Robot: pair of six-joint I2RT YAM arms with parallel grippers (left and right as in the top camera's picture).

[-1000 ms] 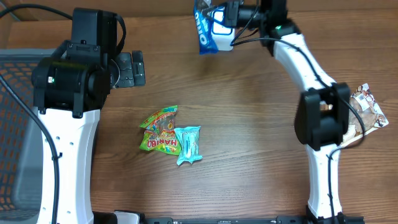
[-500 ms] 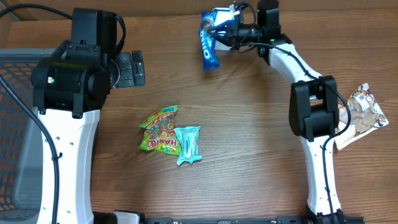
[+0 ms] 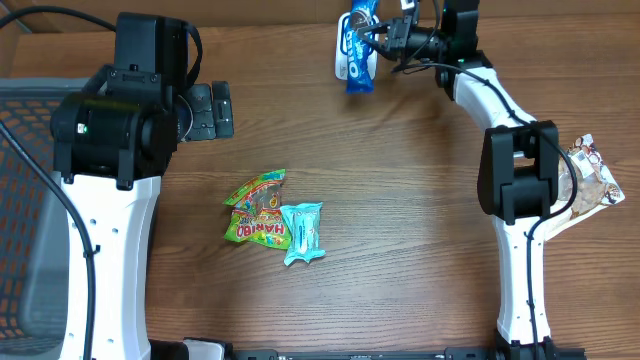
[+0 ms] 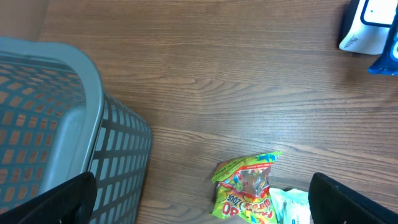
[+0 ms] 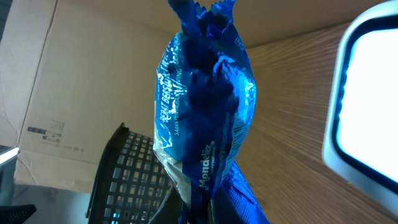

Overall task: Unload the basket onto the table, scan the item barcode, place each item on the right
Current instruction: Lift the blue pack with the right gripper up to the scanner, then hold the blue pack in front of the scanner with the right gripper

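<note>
Brown wood-grain tabletop [image 3: 400,200], grey plastic basket [image 4: 62,124] at left, cardboard [image 5: 62,81] behind.

Cannot read the smeared print on the Oreo packet [image 5: 205,106], nor make out a barcode. Barely see the right claw [image 5: 202,210] beneath its crumpled end. Cropped by picture edges: the scanner [image 5: 367,93], the basket [image 4: 62,124], the teal packet [image 4: 292,210]. Only dark tips of the left claw [image 4: 208,199].

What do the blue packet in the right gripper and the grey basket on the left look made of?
Blue crinkled snack packet: thin plastic film, glossy; creases, highlights and a crimped jagged end show. Grey slotted basket: probably moulded plastic, matte; even grid of holes, smooth rounded rim.
</note>
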